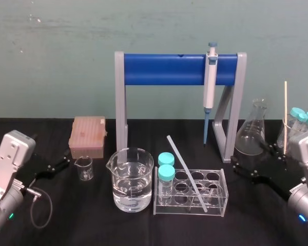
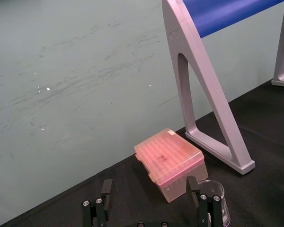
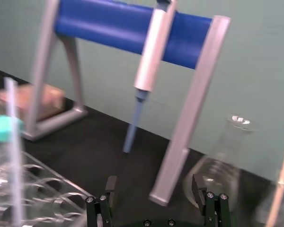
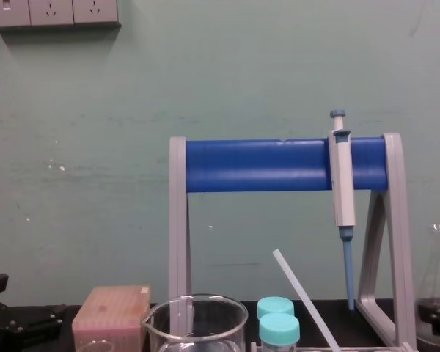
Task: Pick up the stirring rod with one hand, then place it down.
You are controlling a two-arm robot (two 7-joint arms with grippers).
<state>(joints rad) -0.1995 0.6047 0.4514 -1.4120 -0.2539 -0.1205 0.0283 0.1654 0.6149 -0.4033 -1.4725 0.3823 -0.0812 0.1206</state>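
- My left gripper (image 1: 65,163) hovers low over the counter (image 1: 87,220) at the far left, jaws wide apart and holding nothing. The rod lies well off at its 3 o'clock.
- The small beaker (image 1: 83,168) just beside it looks empty, and the large beaker (image 1: 131,187) holds clear liquid.
- The clear rack (image 1: 215,211) carries two teal-capped tubes (image 1: 166,174) and the stirring rod (image 1: 187,174). The rod's foot is in a front cell, and it leans from 5 o'clock up toward 11 o'clock.
- My right gripper (image 1: 251,163), jaws spread and empty, sits just right of the rack. The rod is at its 9 o'clock, so I judge this arm the nearer.
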